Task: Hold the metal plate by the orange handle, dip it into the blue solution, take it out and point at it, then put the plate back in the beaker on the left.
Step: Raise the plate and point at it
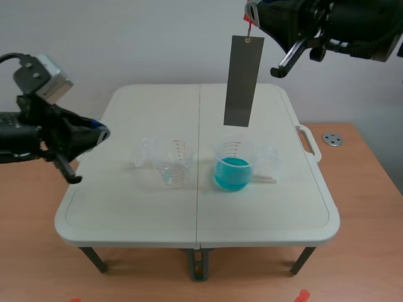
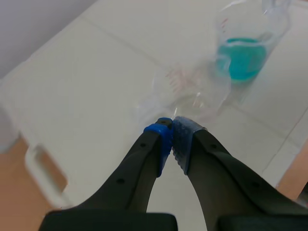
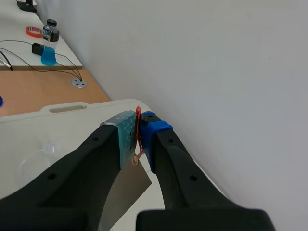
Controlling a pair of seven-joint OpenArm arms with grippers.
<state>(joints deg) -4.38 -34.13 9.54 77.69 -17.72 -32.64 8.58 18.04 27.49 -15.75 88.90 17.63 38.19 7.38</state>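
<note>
The right gripper (image 3: 138,127) is closed on the orange handle (image 3: 138,120), with both pads pressed flat against it. The metal plate (image 1: 243,82) hangs upright from the handle, high over the far half of the tabletop (image 1: 126,214). Its lower edge is well clear of the beaker of blue solution (image 1: 233,165), which stands just right of the tabletop's centre seam.

The left gripper (image 2: 172,132) has its fingers closed together on nothing. It hovers over the tabletop's left edge, aimed toward the empty beaker (image 1: 171,163) just left of the seam.

Step in hand, as judged: the plate is suspended over the solution, either ready for the dip or raised for pointing (no wetting can be made out on the plate).

- If the dip is pending, lower the plate straight down and keep it vertical, so that its lower edge enters the beaker mouth without striking the rim.
- If pointing is next, bring the closed left fingertips toward the plate face.
</note>
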